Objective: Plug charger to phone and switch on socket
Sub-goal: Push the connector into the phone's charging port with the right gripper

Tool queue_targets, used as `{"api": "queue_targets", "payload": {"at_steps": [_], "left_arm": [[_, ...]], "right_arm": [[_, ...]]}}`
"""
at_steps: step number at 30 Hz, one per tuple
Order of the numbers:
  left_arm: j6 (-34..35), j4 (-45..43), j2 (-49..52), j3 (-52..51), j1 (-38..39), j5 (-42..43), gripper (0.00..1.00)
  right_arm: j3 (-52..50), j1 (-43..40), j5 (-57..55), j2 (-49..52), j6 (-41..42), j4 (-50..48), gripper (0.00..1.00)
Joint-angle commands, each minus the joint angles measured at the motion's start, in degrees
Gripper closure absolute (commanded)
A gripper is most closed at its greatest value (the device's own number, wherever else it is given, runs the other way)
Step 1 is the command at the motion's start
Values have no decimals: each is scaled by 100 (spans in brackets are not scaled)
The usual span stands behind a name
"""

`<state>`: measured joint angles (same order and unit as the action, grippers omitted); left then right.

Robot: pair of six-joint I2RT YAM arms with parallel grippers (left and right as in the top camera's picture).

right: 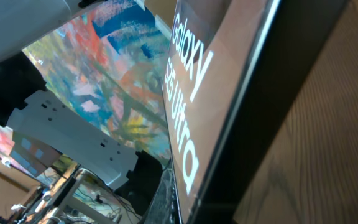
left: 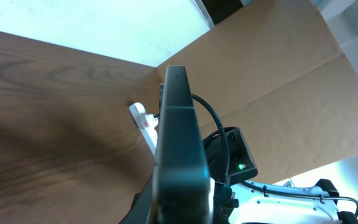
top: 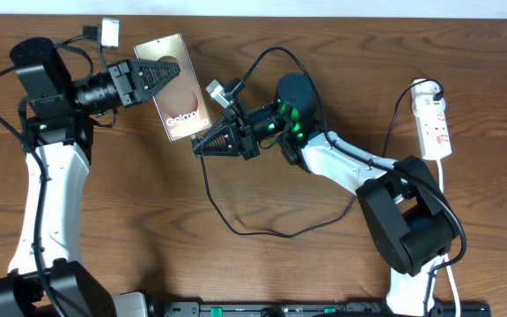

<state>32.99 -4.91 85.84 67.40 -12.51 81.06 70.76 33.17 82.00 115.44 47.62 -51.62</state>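
Your left claw (top: 152, 77) clamped flat dark-bronze phone (top: 186, 110). At phone's lower edge sat right claw (top: 202, 145); its grip, cannot tell. Plugging step was in hand; next move needed thin black charger cable (top: 262, 233) tip aligned to port.

Table (top: 341, 53): dark wood grain, low sheen. Phone (top: 187, 110): glossy reflective bronze face. Socket (top: 436, 123): smooth white plastic. Cardboard panel (left: 278, 74): matt.

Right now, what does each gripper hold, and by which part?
Left gripper clamps the phone across its far half, from a long edge. The charger ends at the right gripper; whether it is gripped cannot be told.
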Motion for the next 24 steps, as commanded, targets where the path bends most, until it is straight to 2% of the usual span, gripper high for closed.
{"api": "queue_targets", "payload": {"at_steps": [1, 24], "left_arm": [[0, -33, -22, 31, 35, 190, 93], [-192, -28, -22, 31, 39, 254, 93]], "right_arm": [[33, 9, -238, 9, 66, -4, 99], [33, 9, -299, 9, 466, -350, 99]]}}
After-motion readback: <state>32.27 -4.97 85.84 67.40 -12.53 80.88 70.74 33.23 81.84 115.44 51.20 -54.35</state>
